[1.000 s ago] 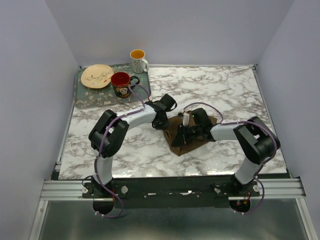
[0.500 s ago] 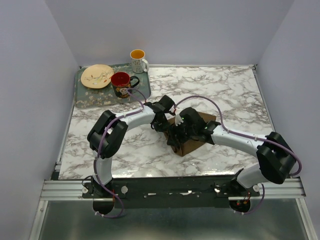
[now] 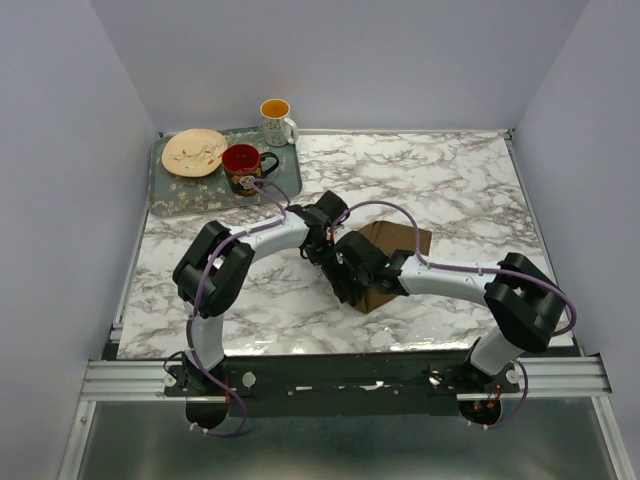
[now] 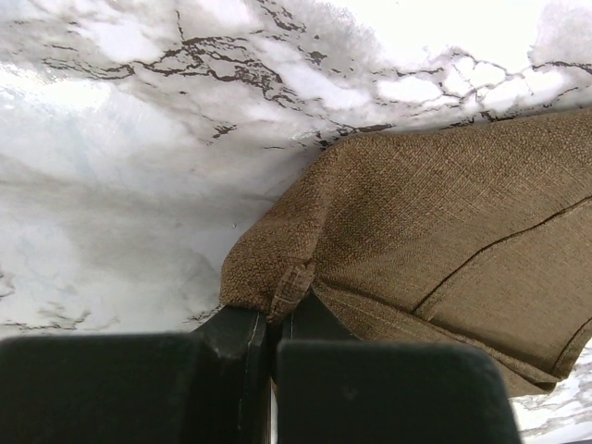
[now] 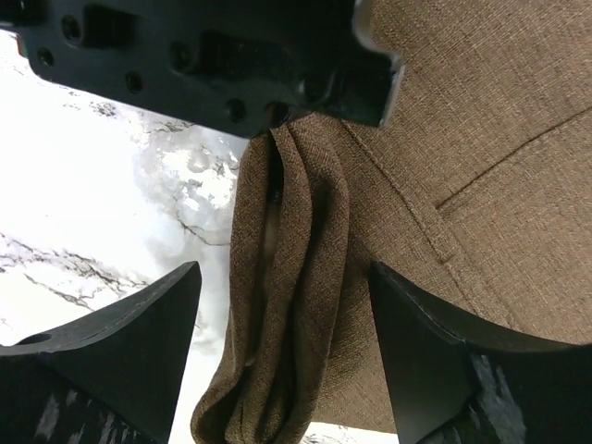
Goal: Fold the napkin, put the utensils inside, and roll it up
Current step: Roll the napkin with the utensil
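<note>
I am working in a lab test booth, pale bare walls (image 3: 350, 60) closing in a marble-print table (image 3: 450, 170), aluminium rail (image 3: 340, 375) edging it, tray (image 3: 160, 206) of crockery sitting staged.

Your marble table (image 3: 450, 180), folded brown napkin (image 3: 400, 245) lying near its middle, grey tray (image 3: 180, 202) in the far left corner, mug (image 3: 277, 122) at the tray's far right corner.

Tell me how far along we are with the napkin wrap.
Done: the napkin lies folded in layers on the marble table. In hand: the left gripper is shut on its folded edge, and the right gripper stands open astride that edge, gripping nothing. The spoon shows in no view, so I cannot tell whether it is inside. Left: no tight roll yet.
</note>
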Action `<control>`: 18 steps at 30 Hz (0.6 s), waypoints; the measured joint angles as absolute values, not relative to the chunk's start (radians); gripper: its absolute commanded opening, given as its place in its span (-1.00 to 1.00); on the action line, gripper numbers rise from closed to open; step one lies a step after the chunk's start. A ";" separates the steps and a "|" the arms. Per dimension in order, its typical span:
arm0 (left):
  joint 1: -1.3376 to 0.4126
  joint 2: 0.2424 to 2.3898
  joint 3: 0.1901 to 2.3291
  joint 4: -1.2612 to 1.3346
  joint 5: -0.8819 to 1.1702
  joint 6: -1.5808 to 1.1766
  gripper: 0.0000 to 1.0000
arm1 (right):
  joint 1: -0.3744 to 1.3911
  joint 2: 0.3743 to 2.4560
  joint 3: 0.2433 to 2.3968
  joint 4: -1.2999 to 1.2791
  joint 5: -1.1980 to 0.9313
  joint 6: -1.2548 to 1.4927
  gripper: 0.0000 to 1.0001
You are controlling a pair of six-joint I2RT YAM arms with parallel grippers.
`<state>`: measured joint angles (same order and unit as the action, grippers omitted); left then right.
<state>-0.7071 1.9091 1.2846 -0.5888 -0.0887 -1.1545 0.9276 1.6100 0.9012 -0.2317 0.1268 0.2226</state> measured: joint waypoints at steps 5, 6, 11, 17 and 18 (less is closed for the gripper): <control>-0.702 1.908 1.282 -0.589 -0.077 -1.165 -1.00 | 0.961 1.619 0.916 -0.249 0.187 0.246 0.30; -0.701 1.908 1.281 -0.590 -0.075 -1.168 -1.00 | 0.967 1.626 0.921 -0.253 0.199 0.250 0.20; -0.694 1.908 1.279 -0.590 -0.064 -1.177 -1.00 | 0.986 1.644 0.945 -0.287 0.255 0.271 0.04; -0.686 1.908 1.279 -0.593 -0.055 -1.180 -1.00 | 1.000 1.667 0.969 -0.307 0.291 0.296 -0.17; -0.682 1.908 1.279 -0.595 -0.052 -1.181 -1.00 | 1.002 1.676 0.976 -0.310 0.299 0.302 -0.30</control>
<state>-0.6823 1.9076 1.2785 -0.5945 -0.0517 -1.1812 1.0023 1.6760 0.9764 -0.3096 0.2989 0.3016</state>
